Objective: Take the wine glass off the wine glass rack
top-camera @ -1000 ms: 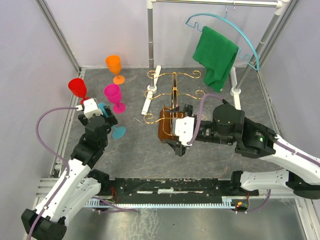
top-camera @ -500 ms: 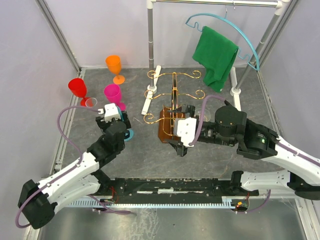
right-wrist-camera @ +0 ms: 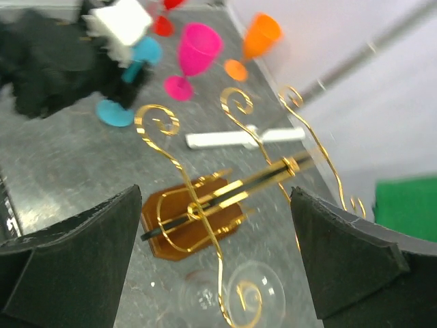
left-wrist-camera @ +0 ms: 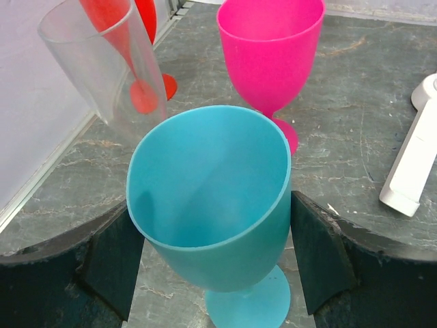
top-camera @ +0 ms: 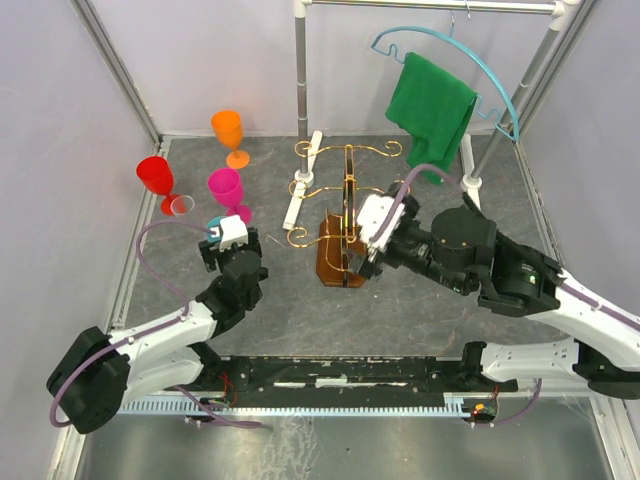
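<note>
The teal wine glass, already off and well left of the wine glass rack, stands upright with the left gripper pinching its bowl, while the right gripper hangs spread above the rack; seemingly light, rigid and slick, it is best held at bowl or stem.

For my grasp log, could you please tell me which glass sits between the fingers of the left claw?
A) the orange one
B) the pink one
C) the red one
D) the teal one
D: in the left wrist view the teal wine glass fills the left claw, with both fingers flanking its bowl, while the pink glass stands free behind it.
</note>
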Controlling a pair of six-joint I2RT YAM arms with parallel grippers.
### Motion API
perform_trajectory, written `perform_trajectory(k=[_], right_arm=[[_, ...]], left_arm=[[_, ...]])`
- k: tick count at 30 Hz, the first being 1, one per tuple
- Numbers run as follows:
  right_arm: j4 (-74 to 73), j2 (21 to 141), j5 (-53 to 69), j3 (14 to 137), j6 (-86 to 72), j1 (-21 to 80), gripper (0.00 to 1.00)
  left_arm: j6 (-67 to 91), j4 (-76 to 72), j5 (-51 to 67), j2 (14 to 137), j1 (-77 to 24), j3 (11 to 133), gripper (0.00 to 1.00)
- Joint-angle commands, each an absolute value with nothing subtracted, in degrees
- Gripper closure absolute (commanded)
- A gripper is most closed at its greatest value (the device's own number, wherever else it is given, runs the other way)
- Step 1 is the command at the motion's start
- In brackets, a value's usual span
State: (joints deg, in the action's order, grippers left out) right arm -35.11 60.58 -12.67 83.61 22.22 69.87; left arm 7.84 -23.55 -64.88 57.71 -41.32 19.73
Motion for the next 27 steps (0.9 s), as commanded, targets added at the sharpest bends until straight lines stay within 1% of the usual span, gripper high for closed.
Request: perform_trajectory(k=[1, 3, 6, 11, 19, 23, 27], right_arm=[[-38.73, 56.58, -34.22, 87.05, 5.35, 69.00, 0.05], [-40.02, 53.17, -39.98, 86.23, -1.20, 68.91, 0.08], [-47.83, 50.48, -48.43, 87.29, -11.55, 68.82, 0.10], [-61.88, 49.57, -53.60, 89.76, -23.90, 68.82, 0.11], [-70.65, 48.20, -48.80, 87.68, -36.41, 68.80, 0.10], [-69.93, 46.44, -46.87, 84.99, -38.84, 68.82, 0.10], [-69.29, 46.25, -44.70, 83.52, -40.28, 68.70, 0.10]], left_arm=[[4.00, -34.72, -69.36, 58.09, -41.99, 18.28, 0.21], [3.78, -34.97, -70.38, 58.67, -42.28, 18.04, 0.19], [4.80, -35.07, -71.13, 59.54, -42.38, 17.27, 0.16], [4.77, -35.86, -71.56, 61.26, -42.89, 17.07, 0.15], [5.35, -33.03, -70.75, 62.20, -43.32, 18.40, 0.09], [7.06, -29.64, -70.28, 62.36, -43.35, 19.44, 0.06], [8.09, -27.83, -69.50, 61.34, -43.53, 19.36, 0.04]])
